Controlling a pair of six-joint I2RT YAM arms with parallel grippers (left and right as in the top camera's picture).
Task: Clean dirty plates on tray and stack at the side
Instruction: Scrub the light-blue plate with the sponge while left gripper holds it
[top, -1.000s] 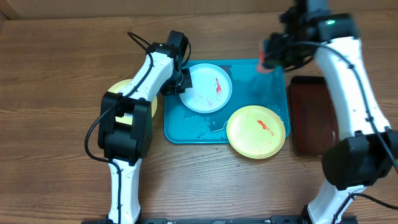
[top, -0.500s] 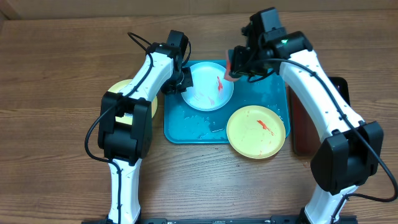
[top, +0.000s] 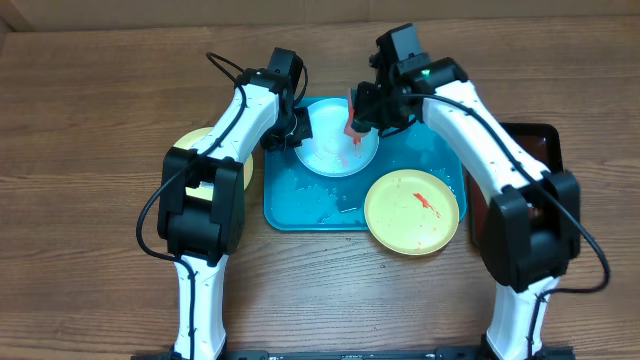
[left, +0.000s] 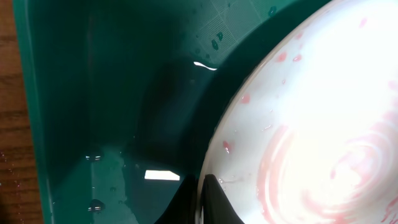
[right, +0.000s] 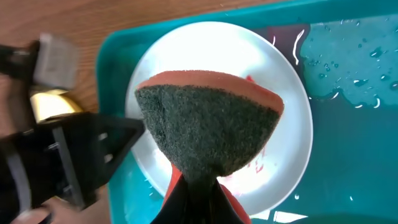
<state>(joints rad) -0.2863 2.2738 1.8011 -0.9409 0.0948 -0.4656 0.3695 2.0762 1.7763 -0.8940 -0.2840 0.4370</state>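
— Wooden table, teal tray in the middle. What's new?

— Your right gripper has swung in from the tray's back right corner. It's clamped tight on the sponge, now over the white plate at the tray's back left corner. I'd say scrubbing starts here.

— And your left gripper?

— Pinched shut on that plate's left rim, steadying it.

— The plate itself?

— Wet, with pink swirls and a red streak by the sponge. A yellow plate with a red smear waits at the front right corner.
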